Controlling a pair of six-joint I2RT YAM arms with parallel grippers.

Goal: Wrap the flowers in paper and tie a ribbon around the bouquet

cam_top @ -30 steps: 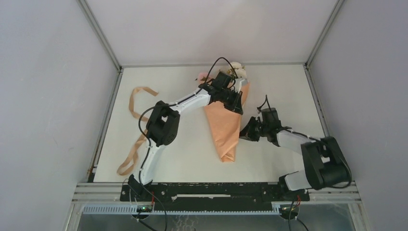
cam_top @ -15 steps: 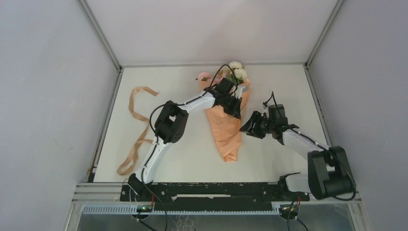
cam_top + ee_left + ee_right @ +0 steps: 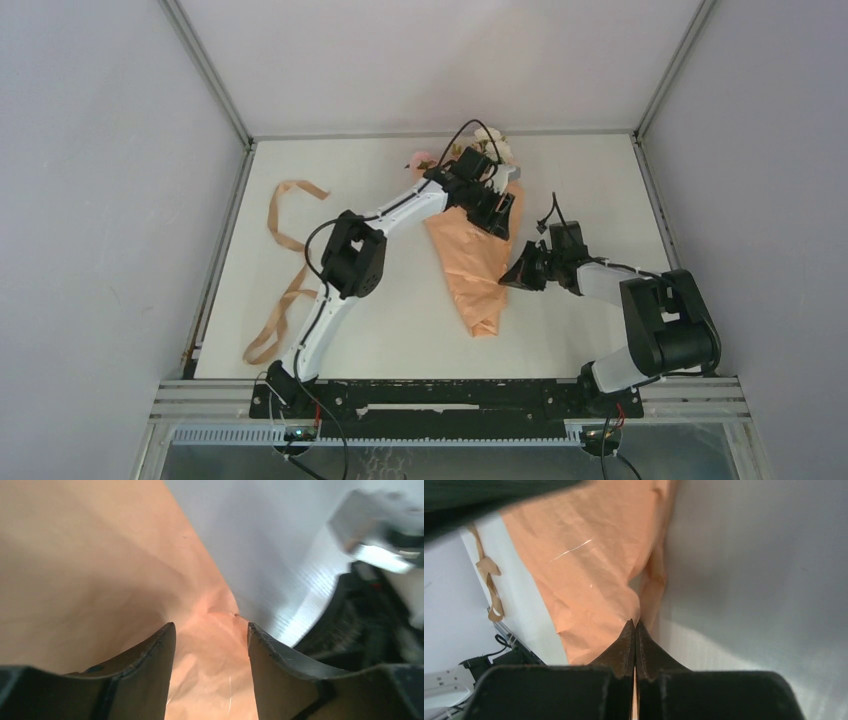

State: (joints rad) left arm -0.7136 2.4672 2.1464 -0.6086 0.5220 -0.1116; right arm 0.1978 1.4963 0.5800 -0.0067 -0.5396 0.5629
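Right wrist view: right gripper (image 3: 634,623) pinches the paper (image 3: 589,565) edge; left gripper (image 3: 210,626) hovers half-open above. Wrapping is still under way; ribbon (image 3: 272,215) needs fetching.

The bouquet (image 3: 472,262) is lying down the middle of the table (image 3: 600,180), from the far edge toward the near one, and is dividing it in two. On the right side, the closed right gripper (image 3: 506,279) is touching the bouquet's edge, so nothing is passing between them; the far right corner is lying open. On the left side, the left arm (image 3: 345,265) is crossing diagonally, with the parted left gripper (image 3: 495,222) hanging over the bouquet. The ribbon (image 3: 283,250) is trailing along the left edge.
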